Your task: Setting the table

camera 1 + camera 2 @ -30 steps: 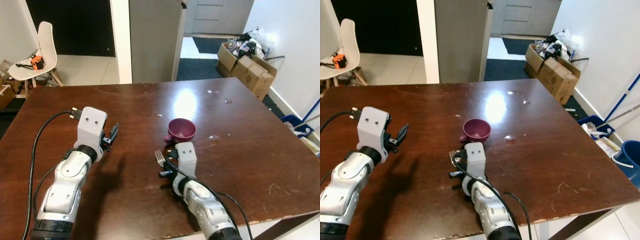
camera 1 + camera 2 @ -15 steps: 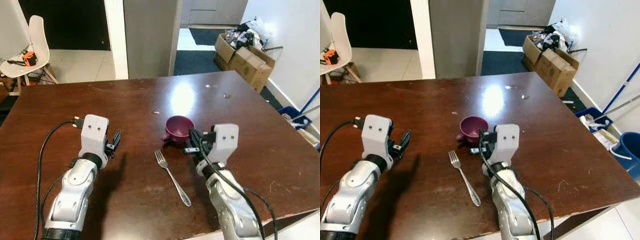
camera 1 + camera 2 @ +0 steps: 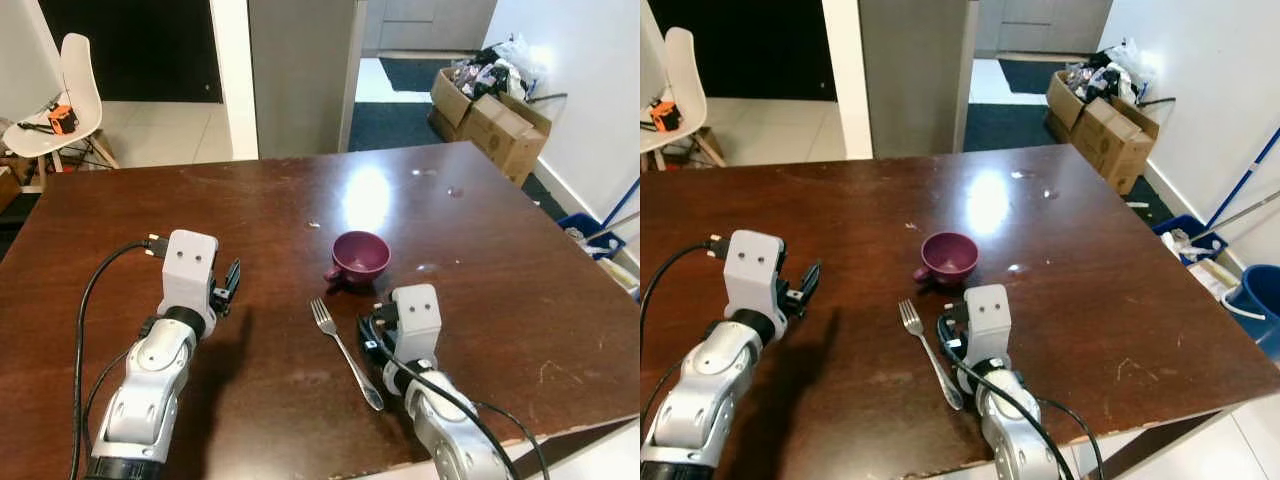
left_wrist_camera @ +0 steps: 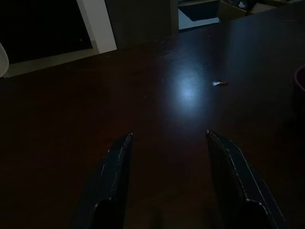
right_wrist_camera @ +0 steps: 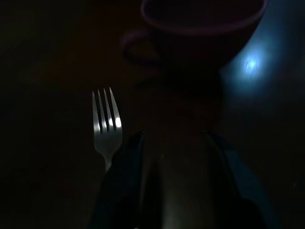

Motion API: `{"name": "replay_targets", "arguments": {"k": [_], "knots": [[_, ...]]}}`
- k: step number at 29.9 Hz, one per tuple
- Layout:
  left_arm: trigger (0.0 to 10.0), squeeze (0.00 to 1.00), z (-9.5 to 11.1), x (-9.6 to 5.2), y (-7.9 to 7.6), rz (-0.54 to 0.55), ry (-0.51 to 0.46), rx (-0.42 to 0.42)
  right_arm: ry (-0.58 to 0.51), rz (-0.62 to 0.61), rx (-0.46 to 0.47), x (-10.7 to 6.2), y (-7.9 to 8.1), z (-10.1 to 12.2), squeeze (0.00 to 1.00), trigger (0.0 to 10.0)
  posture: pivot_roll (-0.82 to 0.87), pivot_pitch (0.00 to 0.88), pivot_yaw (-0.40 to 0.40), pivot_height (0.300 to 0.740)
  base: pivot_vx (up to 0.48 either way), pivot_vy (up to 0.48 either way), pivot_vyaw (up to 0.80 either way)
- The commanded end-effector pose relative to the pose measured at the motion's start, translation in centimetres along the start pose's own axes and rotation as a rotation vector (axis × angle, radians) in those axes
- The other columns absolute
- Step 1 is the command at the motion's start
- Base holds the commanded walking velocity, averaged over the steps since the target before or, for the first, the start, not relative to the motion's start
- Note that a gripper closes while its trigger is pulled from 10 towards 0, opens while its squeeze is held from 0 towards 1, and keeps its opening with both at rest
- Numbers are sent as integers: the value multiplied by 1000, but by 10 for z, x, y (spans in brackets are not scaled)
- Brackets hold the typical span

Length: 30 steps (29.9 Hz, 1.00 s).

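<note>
Up close, right pincer [image 5: 174,143] parted beside fork [image 5: 106,125], before cup [image 5: 202,28]; left pincer [image 4: 167,143] parted

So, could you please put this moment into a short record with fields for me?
surface: dark brown wooden table
cup: purple ceramic cup, upright, handle toward robot's left
fork: silver metal fork, flat on table, tines toward cup
left gripper: open, above bare table
right gripper: open, low beside fork, empty
</note>
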<state>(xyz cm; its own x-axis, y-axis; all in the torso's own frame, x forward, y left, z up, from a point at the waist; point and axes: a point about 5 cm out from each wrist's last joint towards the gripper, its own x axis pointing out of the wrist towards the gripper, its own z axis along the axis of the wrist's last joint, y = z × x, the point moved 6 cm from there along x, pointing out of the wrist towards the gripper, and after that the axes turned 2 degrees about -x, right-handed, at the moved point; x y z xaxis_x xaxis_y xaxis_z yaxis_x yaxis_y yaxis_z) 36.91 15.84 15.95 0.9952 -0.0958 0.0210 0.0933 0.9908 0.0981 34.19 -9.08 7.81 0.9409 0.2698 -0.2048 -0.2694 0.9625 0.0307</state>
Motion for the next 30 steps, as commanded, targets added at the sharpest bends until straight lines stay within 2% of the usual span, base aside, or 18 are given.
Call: {"name": "replay_targets", "arguments": {"k": [1,9,10,13,16,17,18,19,23,30], "knots": [[10000,0,-3,0,0,4,14,2,63,15,12,1,2,-15,1000,10000,-4,0,50,740,0,0,0],[10000,0,-2,0,0,8,11,2,92,104,26,2,20,-20,1000,10000,-2,0,49,740,0,0,0],[10000,0,-2,0,1,9,11,2,111,140,15,2,27,-26,0,10000,1,2,48,740,0,0,0],[10000,0,-2,0,1,10,11,2,121,151,11,1,29,-29,0,10000,1,2,48,740,0,0,0],[10000,0,-2,0,1,12,12,1,177,158,2,1,29,-43,0,10000,3,1,48,740,0,0,0],[10000,0,-2,0,1,12,12,0,222,152,-13,-1,27,-54,0,6510,4,1,48,740,0,0,0],[10000,0,-2,0,1,13,12,-1,284,150,-46,-4,24,-68,0,0,3,1,48,740,0,0,0],[10000,0,-2,0,1,14,12,-1,323,148,-69,-6,22,-77,0,0,3,1,48,740,0,0,0],[10000,0,-1,0,2,16,11,-4,391,139,-67,-12,17,-93,0,0,5,1,46,740,0,0,0],[10000,0,-1,1,2,18,10,-4,398,124,-30,-12,13,-97,0,0,6,1,50,740,0,0,0]]}}
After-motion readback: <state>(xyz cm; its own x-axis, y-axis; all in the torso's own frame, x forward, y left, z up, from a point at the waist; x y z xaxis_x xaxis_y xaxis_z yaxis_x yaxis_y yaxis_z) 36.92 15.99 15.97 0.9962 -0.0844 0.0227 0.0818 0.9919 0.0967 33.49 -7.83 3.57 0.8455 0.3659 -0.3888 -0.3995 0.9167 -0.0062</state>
